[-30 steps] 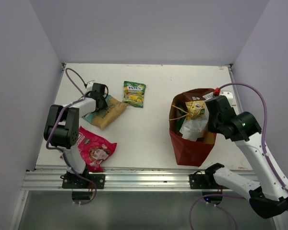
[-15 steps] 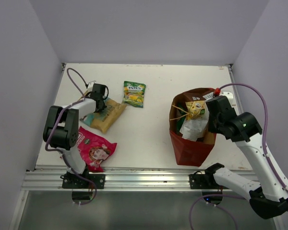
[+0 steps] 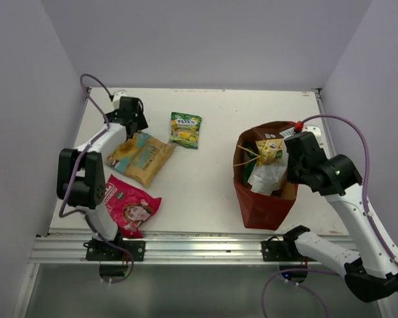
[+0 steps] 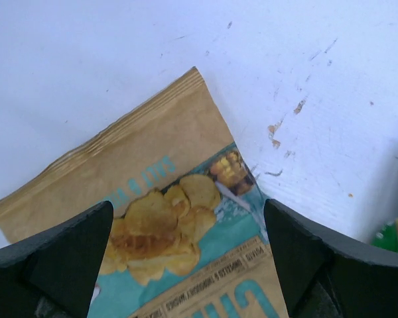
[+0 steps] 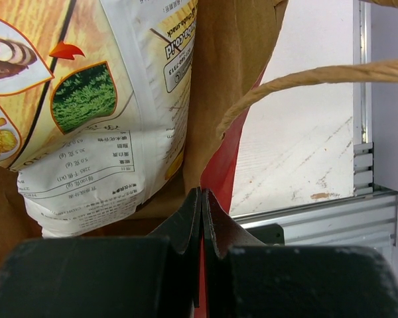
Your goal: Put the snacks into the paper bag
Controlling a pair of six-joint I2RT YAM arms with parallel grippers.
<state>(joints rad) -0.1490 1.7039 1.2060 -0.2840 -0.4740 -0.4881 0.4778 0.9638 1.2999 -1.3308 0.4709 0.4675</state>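
Observation:
A tan-and-teal snack packet (image 3: 142,158) lies flat at the left of the table. My left gripper (image 3: 129,124) hovers open over its far end; the packet (image 4: 166,199) shows between the wide-apart fingers, untouched. A pink-red packet (image 3: 129,205) lies near the left arm's base, and a green-yellow packet (image 3: 186,129) sits farther back. The reddish-brown paper bag (image 3: 259,202) stands open on the right with a white-and-brown packet (image 3: 268,173) inside. My right gripper (image 3: 293,171) is shut on the bag's right wall (image 5: 219,172), beside that packet (image 5: 86,132).
A twisted paper handle (image 5: 305,76) arcs over the bag's rim. An aluminium rail (image 3: 186,246) runs along the near table edge, and lilac walls close in the left, back and right sides. Purple cables loop from both arms.
My left gripper closed on the tan-and-teal packet, then opened and drew back toward the far-left corner, leaving the packet on the table. The right arm and bag have not moved.

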